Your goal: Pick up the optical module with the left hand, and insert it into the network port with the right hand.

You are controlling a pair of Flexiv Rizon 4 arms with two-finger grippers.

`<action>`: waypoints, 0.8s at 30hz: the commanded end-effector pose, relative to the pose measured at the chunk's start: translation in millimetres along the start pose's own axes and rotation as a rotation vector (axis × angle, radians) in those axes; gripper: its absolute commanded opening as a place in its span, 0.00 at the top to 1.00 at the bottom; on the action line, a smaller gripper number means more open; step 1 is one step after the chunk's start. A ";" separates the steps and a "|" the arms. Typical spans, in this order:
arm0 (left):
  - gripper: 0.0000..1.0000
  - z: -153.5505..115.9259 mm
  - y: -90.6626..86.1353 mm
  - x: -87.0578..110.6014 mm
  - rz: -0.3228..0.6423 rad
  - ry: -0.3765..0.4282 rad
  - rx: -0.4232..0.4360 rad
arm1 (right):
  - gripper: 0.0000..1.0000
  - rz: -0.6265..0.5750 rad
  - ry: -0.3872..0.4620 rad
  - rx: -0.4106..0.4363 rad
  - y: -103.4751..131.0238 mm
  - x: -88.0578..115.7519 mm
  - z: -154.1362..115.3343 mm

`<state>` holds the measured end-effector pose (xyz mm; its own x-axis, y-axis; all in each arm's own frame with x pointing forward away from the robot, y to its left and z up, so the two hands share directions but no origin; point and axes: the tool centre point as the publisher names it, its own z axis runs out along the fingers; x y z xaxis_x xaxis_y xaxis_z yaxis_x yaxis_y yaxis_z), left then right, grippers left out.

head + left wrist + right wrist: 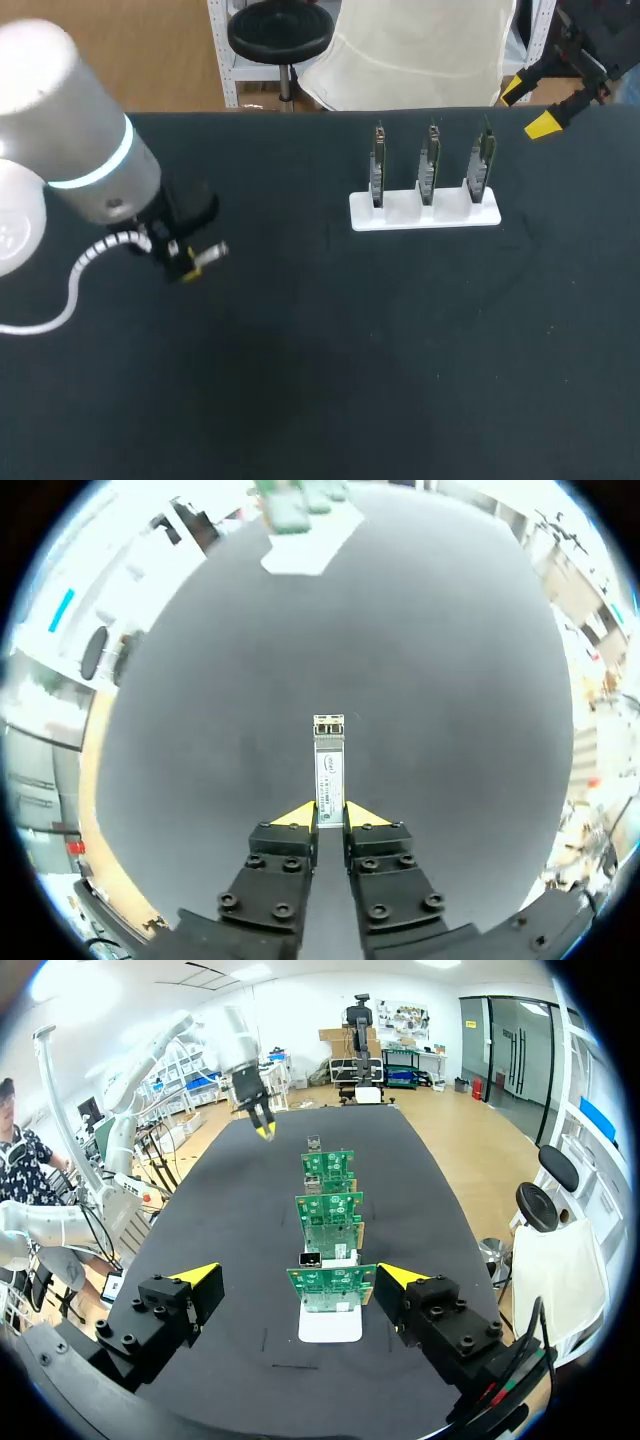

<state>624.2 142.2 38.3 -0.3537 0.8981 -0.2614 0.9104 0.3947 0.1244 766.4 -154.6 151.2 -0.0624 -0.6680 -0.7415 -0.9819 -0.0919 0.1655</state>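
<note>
My left gripper (192, 262) is over the left part of the black table, shut on the rear end of the silver optical module (212, 251). In the left wrist view the module (328, 758) sticks straight out ahead of the gripper (329, 812), pinched between its yellow tips. Three upright green cards with network ports stand in a white stand (425, 213) at the back right. My right gripper (528, 107) hangs open at the far right edge. In the right wrist view it (298, 1276) looks along the row of cards, the nearest card (330, 1288) just ahead of it.
The white stand (300, 555) lies far ahead of the left gripper, across bare black tabletop (400, 360). My left arm's gripper (262, 1128) shows beyond the cards in the right wrist view.
</note>
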 end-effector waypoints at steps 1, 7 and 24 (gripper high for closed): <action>1.00 -25.3 19.9 -12.5 -0.036 -0.157 -0.063 | 0.00 0.000 0.000 0.001 0.3 0.1 0.3; 1.00 -59.1 57.4 -59.0 -0.031 -0.311 -0.149 | 0.00 0.000 0.000 0.001 0.3 0.1 0.3; 1.00 -107.0 95.1 -248.1 0.092 -0.785 -0.156 | 0.00 0.000 0.000 0.001 0.3 0.1 0.3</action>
<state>752.2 5.1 224.8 -0.0380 0.6262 -0.7788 0.8500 0.4300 0.3043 766.4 -154.6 151.2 -0.0624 -0.6680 -0.7415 -0.9819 -0.0920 0.1655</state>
